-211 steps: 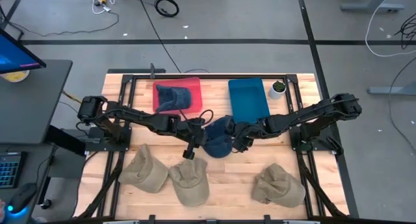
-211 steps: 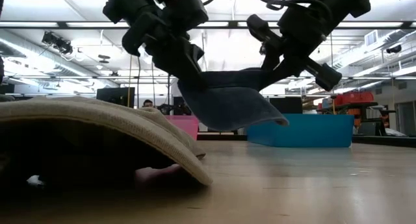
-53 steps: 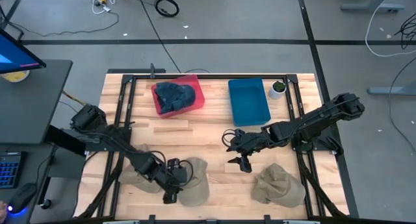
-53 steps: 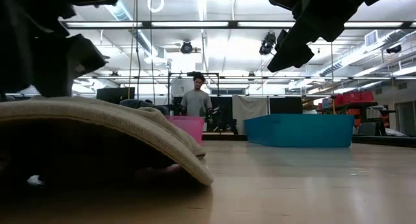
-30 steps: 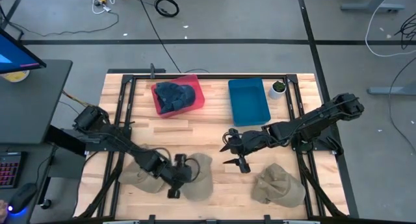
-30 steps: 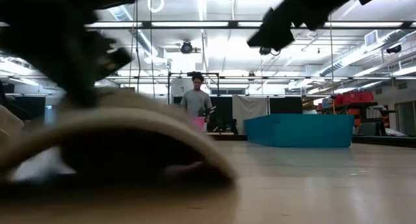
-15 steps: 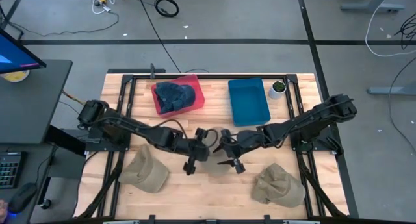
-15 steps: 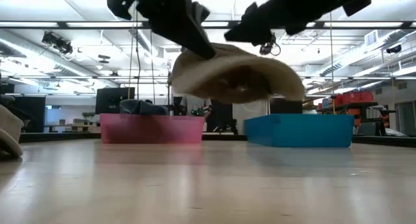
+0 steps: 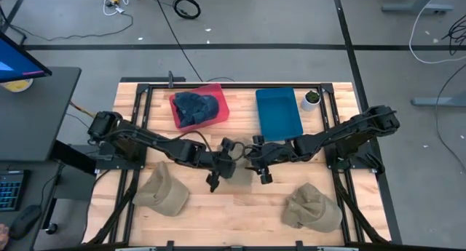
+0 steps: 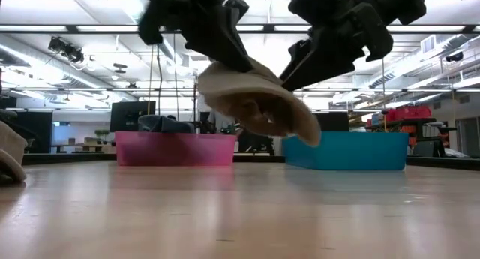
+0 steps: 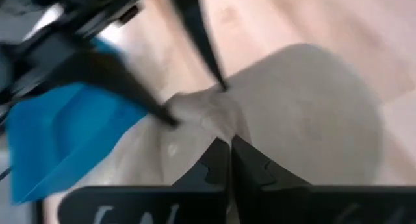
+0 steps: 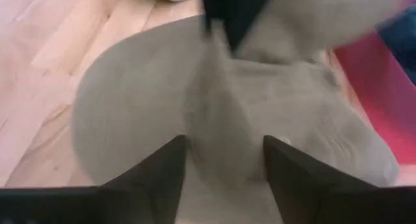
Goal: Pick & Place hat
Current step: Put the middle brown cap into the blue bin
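Observation:
A tan hat [image 9: 239, 171] hangs in the air over the table's middle, between my two grippers; it also shows in the low view [image 10: 259, 101]. My left gripper [image 9: 224, 166] is shut on it. My right gripper [image 9: 255, 164] is open at the hat's right side, its fingers [image 12: 162, 169] on either side of a raised fold of the crown [image 12: 224, 113]. Two more tan hats lie on the table, one near left [image 9: 162, 189] and one near right [image 9: 312, 207]. My left gripper [image 11: 229, 152] pinches a bunched fold of the hat's cloth [image 11: 211, 117] between its two fingers. In the low view it comes slanting down from the left [image 10: 225, 60]. The hat hangs below the fingers, tilted and clear of the table. My right gripper [image 12: 224, 162] straddles the hat from the right with open fingers; I cannot tell whether they touch it.
A pink bin [image 9: 198, 108] holding dark blue hats stands at the far left of centre. A blue bin [image 9: 278, 113] stands to its right, with a small potted plant [image 9: 312, 98] beside it. Bare wood shows under the hat.
My left gripper has lifted the tan hat off the table's near side and carried it up, toward the far edge and the right, to the middle; the hat now hangs clear. My right gripper has gone toward the hat and stands around its right side.

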You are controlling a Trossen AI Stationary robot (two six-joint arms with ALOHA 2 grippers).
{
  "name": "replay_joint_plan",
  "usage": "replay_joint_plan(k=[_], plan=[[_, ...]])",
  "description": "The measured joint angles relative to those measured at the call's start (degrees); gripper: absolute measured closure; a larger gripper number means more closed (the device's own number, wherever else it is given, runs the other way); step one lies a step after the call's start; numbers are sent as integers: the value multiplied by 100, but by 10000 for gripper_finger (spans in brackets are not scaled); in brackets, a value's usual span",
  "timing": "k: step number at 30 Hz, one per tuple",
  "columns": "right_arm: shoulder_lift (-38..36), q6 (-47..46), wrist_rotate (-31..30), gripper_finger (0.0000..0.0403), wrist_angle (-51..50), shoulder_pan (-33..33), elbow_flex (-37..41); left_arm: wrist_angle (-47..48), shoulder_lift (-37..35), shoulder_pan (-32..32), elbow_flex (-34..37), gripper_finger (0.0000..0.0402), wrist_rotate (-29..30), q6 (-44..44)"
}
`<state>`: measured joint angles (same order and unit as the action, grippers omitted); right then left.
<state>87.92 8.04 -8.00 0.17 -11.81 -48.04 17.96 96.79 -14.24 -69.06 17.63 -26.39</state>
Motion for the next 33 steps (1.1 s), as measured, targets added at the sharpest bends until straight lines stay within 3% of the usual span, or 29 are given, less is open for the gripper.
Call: replay_joint_plan(k=[7,9,17,21,26,29,33], plan=[[0,-144,-48,365,-164,28,1,-32,0,449,0,376,296,399],[0,-174,-160,390,-171,31,1,-32,0,564,0,372,295,569],[-57,-862,-453,397,-173,7,5,-22,0,776,0,320,355,673],[-312,-877,-450,398,-585,-2,5,2,-126,673,6,280,723,429],[-975,-568,-633,399,-1260,17,8,63,-582,511,4,236,1523,168],[-1524,-105,-1233,399,-1649,22,8,208,-999,526,4,222,1945,384],[-2286,1127,-2015,399,-2556,244,8,660,-1524,648,0,219,1918,924]])
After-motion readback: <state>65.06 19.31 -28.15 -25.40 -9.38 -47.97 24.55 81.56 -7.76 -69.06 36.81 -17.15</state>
